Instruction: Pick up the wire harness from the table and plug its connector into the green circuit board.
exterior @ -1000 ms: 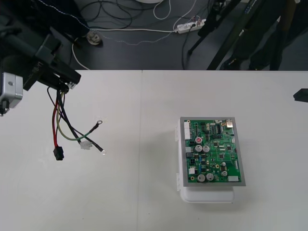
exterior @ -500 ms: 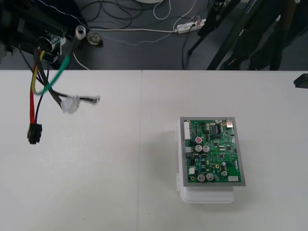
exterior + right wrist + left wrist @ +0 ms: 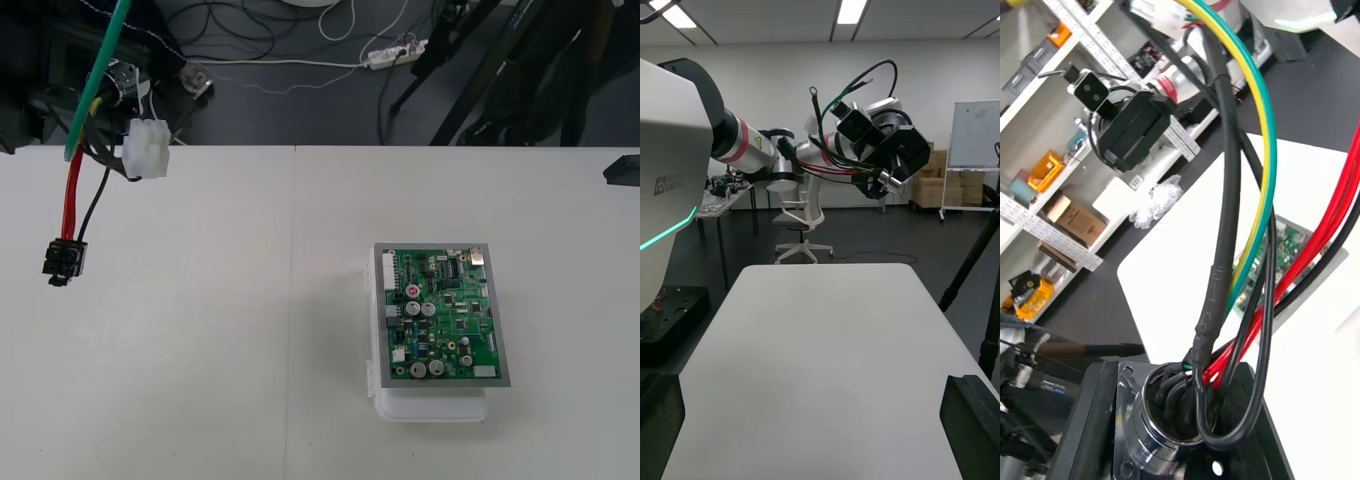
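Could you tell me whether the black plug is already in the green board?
No, the plug hangs above the table's left side, far from the board.

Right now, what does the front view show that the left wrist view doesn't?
Front view: the black plug dangling above the table on the left. Left wrist view: the wires entering the round metal socket, held by the left gripper. Both: the harness wires, the green circuit board and the right gripper.

No legible text, no readable labels
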{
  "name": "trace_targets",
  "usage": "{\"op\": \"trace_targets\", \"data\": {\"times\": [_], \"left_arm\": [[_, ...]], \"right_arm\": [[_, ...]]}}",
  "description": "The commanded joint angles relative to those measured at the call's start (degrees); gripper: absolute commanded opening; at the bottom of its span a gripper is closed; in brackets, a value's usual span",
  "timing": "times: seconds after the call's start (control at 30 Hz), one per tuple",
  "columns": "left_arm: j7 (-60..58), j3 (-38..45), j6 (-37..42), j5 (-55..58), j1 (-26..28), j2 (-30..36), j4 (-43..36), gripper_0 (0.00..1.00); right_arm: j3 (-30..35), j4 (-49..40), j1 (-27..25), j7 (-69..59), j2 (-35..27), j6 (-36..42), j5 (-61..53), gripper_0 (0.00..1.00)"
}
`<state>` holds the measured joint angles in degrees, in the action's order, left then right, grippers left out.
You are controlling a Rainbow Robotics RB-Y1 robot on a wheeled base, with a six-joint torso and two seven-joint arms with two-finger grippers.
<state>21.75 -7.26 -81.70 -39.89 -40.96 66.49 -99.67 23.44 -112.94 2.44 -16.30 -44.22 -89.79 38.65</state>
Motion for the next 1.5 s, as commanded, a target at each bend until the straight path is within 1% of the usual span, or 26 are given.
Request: {"op": "trace_targets", "data": {"times": [0.03,0.23,0.47,0.7,0.87,0.93,1.1,1.33,1.5], "left_arm": [[-18.32,5.5,-1.54,-4.23,3.34,-4.88,-4.13,0.0],[-27.11,6.2,-1.71,-8.36,5.19,-9.18,-5.54,0.0],[-37.31,10.42,-4.79,-16.27,9.67,-15.86,-8.17,0.0],[-47.41,12.44,-8.22,-18.91,12.13,-21.84,-9.05,0.0],[-53.48,14.11,-8.3,-22.16,13.62,-25.97,-11.25,0.0],[-57.08,14.73,-8.3,-23.48,14.33,-27.99,-12.74,0.0],[-63.67,14.9,-8.3,-25.15,16.26,-31.15,-15.73,0.0],[-72.73,14.64,-8.3,-27.44,18.46,-36.08,-20.04,0.0],[-77.65,13.15,-8.3,-27.79,19.6,-38.01,-21.0,0.0]], "right_arm": [[-1.29,-1.67,1.34,-3.91,-0.95,-0.21,0.19,1.0],[-1.2,-1.67,1.69,-3.91,-1.48,-0.21,0.28,1.0],[-1.38,-1.58,1.08,-4.18,-1.3,-0.21,1.78,1.0],[-1.46,0.27,0.46,-4.35,-1.48,-0.21,3.18,1.0],[-1.82,0.18,0.46,-4.7,-1.57,-0.21,3.97,1.0],[-2.96,0.27,0.64,-4.7,-1.66,-0.21,4.59,1.0],[-5.24,0.27,1.26,-4.7,-1.66,-0.21,6.43,1.0],[-5.33,0.27,1.96,-4.79,-1.66,-0.21,8.02,1.0],[-5.33,0.27,1.96,-4.97,-1.57,-0.21,8.02,1.0]]}}
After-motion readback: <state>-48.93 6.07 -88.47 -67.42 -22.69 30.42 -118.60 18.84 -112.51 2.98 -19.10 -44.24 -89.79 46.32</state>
